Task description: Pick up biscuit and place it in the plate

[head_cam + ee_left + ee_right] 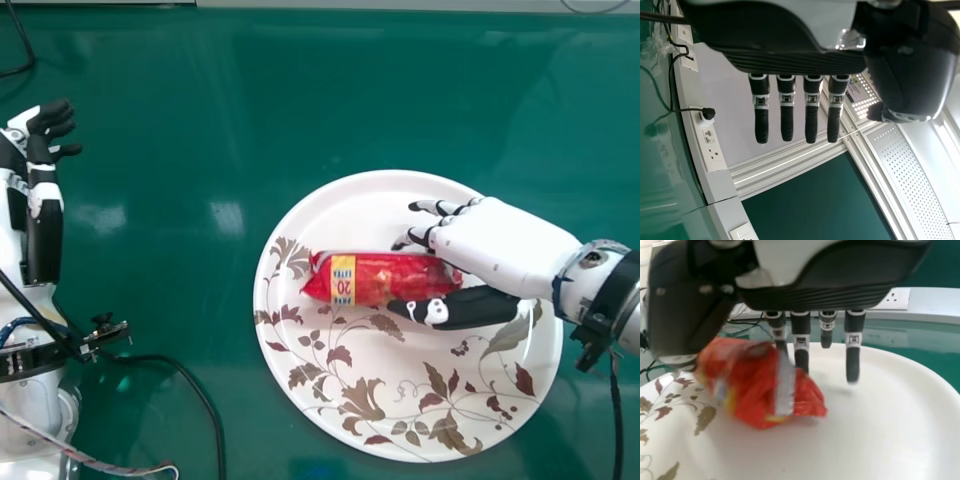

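The red biscuit packet is over the middle of the white, flower-patterned plate. My right hand reaches over the plate's right side and stands open, its fingers above the packet and its thumb along the packet's lower edge in the head view. In the right wrist view the packet lies between the thumb and straight fingers of my right hand, above the plate; whether it rests there fully is unclear. My left hand is open and idle at the far left, and its straight fingers hang in the left wrist view.
A green table carries the plate. Black cables run across its left front, beside my left arm. In the left wrist view, white power sockets line the table's edge.
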Robot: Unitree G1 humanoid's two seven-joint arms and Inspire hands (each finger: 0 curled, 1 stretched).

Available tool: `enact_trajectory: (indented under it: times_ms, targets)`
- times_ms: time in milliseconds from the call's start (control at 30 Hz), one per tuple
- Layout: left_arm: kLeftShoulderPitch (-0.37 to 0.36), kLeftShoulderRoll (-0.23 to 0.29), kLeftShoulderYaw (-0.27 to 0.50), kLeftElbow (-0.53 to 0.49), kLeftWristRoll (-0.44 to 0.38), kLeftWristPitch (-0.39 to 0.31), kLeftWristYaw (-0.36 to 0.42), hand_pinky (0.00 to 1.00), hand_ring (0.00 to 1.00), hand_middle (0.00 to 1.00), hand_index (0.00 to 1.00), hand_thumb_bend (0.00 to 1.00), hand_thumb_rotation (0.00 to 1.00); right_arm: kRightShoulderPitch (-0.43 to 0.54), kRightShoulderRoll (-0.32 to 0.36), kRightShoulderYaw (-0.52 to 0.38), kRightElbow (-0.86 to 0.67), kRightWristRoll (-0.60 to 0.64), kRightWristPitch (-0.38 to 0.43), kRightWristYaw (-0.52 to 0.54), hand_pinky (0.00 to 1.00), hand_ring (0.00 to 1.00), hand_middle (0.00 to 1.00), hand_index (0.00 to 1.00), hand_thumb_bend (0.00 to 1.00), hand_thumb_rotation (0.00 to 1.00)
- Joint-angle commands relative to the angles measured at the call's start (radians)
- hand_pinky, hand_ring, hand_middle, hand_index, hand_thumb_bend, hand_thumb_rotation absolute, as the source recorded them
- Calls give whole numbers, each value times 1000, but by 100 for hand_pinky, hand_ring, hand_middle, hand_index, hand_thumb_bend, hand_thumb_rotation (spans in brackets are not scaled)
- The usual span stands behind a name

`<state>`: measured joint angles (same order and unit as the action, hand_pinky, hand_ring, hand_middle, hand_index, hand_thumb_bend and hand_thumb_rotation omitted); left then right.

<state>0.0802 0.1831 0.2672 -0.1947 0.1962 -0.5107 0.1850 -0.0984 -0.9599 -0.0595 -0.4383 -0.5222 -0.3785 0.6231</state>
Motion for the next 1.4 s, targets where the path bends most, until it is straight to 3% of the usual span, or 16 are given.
enact_trajectory:
  times_ms: [0,333,500,800,967,1200,1367]
  targets:
    - [26,-9,3,-21,0,12,-3,66,79,80,78,34,0,8,-24,5,-7,-2,6,36,84,95,99,99,100,64]
    - [33,-14,8,-26,-2,22,-3,68,80,81,79,34,0,-10,-42,6,-16,-18,20,67,93,100,100,100,100,68]
    - [38,-13,12,-22,6,14,0,68,80,80,78,34,0,-19,-28,-54,-38,4,63,56,91,100,100,100,100,72]
    - [77,-29,14,-36,-5,4,3,68,81,82,81,34,0,-6,92,-159,-79,146,148,-34,77,90,97,98,85,62]
    - [121,-43,13,-72,-10,20,-1,74,83,84,83,34,0,22,191,-202,-72,177,148,-142,68,85,93,92,86,60]
    - [167,-64,10,-112,18,27,9,74,82,82,82,36,0,43,266,-223,-34,169,117,-251,59,77,88,88,80,55]
    - [182,-88,0,-132,59,32,19,72,79,80,81,35,0,52,348,-212,51,144,51,-391,60,74,81,82,64,55]
